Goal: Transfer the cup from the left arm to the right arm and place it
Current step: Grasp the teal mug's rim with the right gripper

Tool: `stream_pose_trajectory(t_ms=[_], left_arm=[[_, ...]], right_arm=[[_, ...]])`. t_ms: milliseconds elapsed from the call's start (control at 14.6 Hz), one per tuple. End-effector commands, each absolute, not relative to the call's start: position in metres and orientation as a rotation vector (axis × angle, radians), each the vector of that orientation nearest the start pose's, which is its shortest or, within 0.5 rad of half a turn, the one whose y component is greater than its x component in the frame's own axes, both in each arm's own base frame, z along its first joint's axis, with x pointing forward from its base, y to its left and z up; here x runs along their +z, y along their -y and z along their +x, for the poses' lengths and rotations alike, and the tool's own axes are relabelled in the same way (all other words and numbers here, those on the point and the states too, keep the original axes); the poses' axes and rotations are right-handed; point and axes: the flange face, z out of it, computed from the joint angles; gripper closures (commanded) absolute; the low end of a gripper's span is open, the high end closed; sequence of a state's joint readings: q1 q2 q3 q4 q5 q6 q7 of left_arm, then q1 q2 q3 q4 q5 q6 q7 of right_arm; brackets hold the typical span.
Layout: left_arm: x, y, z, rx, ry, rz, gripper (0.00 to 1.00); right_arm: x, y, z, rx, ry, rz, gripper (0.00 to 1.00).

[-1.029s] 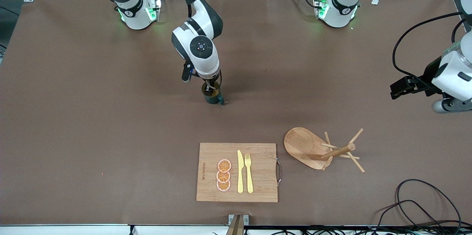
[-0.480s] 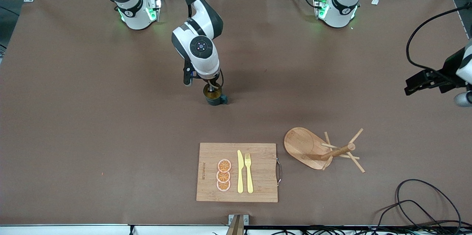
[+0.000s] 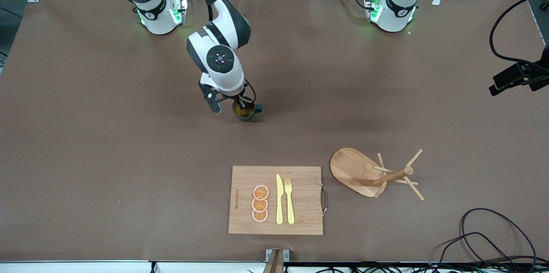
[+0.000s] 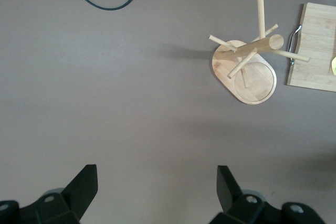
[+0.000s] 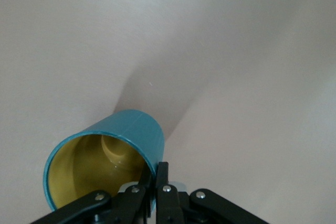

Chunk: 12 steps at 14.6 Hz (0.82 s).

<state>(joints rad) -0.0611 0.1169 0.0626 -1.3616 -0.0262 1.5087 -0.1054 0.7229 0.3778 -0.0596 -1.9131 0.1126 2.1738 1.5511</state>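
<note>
Brown matting [image 3: 107, 144] covers the whole table, with grey floor and aluminium framing showing past its edges in the front view. The two arm bases stand along the 12 o'clock edge of that view.

From the right arm's end, the right arm reaches out over the middle of the mat. The right gripper [image 3: 243, 102] is clenched on the cup [image 3: 245, 111]: in the right wrist view its fingers [image 5: 161, 179] pinch the rim wall of the cup [image 5: 107, 158], one inside and one outside. The cup hangs tilted above the mat with open mat all around it. Its long axis leans off vertical, its yellowish mouth turned up toward the front camera and its small handle pointing toward 3 o'clock in the front view.

At 6 o'clock from the cup, near the front edge, lies a bamboo cutting board [image 3: 300, 217] carrying three orange slices [image 3: 260, 203], a yellow knife [image 3: 279, 200] and a yellow fork [image 3: 289, 201]. Just beside the board, toward the left arm's end, a wooden peg stand [image 3: 360, 172] sits on its oval base. A black cable [image 3: 493, 230] loops at about 5 o'clock.

At 3 o'clock the left gripper [image 3: 512, 78] hangs over the mat's edge, released, its jaws wide with nothing between them; the left wrist view shows its fingertips [image 4: 84, 184] well apart above bare mat.
</note>
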Motion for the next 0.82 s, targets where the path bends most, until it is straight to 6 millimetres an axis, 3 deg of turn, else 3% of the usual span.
stream_pose_trajectory(t_ms=[0,206,480,755], left_arm=[[0.652,0.009,0.569,-0.029,0.131,-3.174,0.0],[0.647,0.01,0.569,-0.013,0.083,-3.175,0.0],[0.649,0.018,0.569,-0.017,0.069,-3.173,0.0],[0.646,0.027,0.571,-0.011,0.036,-3.163,0.0]], right_arm=[[0.313,-0.343,0.485,0.21,-1.121,-2.962,1.0],[0.327,-0.294,0.5,0.225,-0.682,-3.061,1.0],[0.348,-0.211,0.531,0.247,-0.133,-3.09,1.0],[0.351,-0.103,0.561,0.21,0.476,-3.01,1.0]])
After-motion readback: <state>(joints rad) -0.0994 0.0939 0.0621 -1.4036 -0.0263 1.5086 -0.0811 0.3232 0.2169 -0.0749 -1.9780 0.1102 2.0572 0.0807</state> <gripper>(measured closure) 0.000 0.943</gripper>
